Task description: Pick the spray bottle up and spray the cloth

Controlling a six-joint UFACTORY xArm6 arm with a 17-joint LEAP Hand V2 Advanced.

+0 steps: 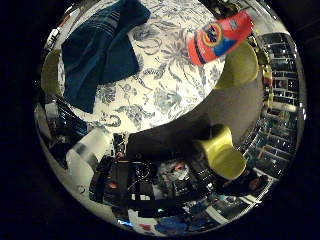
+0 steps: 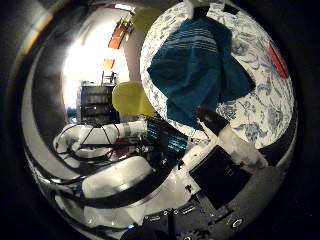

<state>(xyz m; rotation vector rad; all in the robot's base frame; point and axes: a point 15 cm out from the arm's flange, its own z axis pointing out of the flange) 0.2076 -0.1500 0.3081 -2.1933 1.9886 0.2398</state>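
A red-orange spray bottle [image 1: 218,40] with a blue label stands on a round table with a floral tablecloth [image 1: 170,85], near its edge. A dark teal cloth [image 1: 100,50] lies crumpled on the table, away from the bottle. In the right thumb side palm view the cloth [image 2: 195,65] fills the middle of the table and a sliver of the bottle [image 2: 278,60] shows at the table's rim. My hand [image 2: 232,145] is high above the table, away from both. One white and black finger reaches out straight over the table's edge.
Yellow-green chairs [image 1: 225,150] stand around the table, one beside the bottle [image 1: 240,65] and one by the cloth side [image 2: 130,100]. The white arm [image 2: 110,175] and a stand with equipment [image 1: 130,180] are beside the table. Shelves [image 2: 95,100] stand by a wall.
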